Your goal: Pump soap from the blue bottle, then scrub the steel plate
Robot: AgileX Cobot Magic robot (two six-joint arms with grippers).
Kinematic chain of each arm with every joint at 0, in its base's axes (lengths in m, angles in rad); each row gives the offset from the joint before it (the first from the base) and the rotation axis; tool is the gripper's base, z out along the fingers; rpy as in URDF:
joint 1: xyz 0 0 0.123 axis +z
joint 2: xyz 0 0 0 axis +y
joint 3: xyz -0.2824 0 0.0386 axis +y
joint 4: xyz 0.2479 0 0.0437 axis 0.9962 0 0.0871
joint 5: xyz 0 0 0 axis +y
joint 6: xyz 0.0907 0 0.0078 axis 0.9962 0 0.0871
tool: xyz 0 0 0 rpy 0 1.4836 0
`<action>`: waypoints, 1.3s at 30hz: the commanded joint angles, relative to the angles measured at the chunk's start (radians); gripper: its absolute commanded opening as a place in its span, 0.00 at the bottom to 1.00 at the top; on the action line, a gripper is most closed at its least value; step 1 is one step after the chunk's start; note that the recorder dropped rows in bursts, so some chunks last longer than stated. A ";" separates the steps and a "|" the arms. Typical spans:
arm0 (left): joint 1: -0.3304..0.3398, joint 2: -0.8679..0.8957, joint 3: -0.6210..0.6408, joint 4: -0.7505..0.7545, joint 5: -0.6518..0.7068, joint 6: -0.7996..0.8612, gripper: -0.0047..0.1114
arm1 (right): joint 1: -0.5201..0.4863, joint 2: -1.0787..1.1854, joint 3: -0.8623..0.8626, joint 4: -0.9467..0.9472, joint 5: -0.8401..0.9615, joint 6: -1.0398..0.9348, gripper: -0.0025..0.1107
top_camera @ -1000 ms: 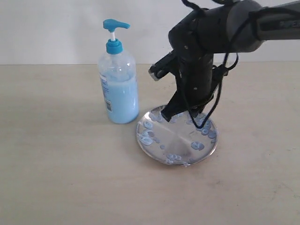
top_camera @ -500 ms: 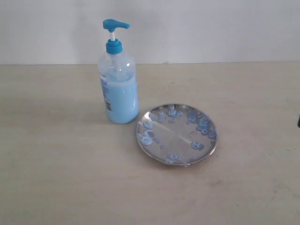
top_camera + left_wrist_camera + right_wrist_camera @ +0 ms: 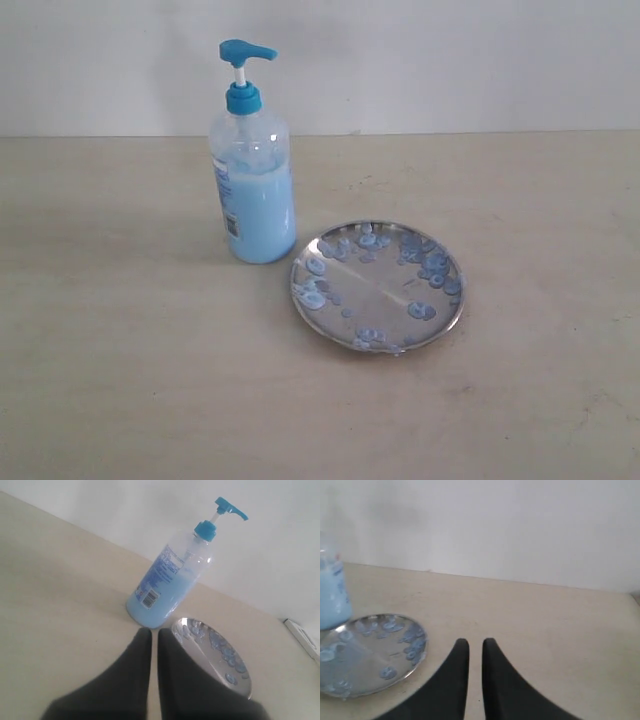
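In the exterior view, the bottle is seen standing upright on the desk, its blue pump head raised on a white stem. Roughly the lower half is filled with soap. The plate is laid flat just beside the bottle, to its right and nearer the camera. Bluish blobs are scattered over the plate, thickest along the far right part of the rim, while a strip across the middle is left bare.

In the left wrist view, the left jaws are shown drawn almost together, with only a thin slit between them, and nothing is gripped. They are held over the desk, short of the bottle, whose printed label is turned towards the camera. The plate is seen next to the jaws, part of it hidden by them.

In the right wrist view, the right jaws are likewise nearly closed on nothing, above bare desk. The plate is seen apart from them, and only an edge of the bottle is caught beyond it.
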 commanded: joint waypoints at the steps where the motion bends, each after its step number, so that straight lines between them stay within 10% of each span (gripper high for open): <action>1: -0.002 -0.006 0.004 -0.005 0.000 -0.006 0.08 | -0.110 -0.008 0.001 0.059 -0.005 -0.023 0.02; 24: -0.002 -0.006 0.004 -0.005 0.000 -0.006 0.08 | -0.201 -0.008 0.269 0.625 -0.225 -0.412 0.02; 39: -0.002 -0.006 0.004 -0.005 0.000 -0.006 0.08 | -0.286 -0.008 0.269 0.534 -0.227 -0.474 0.02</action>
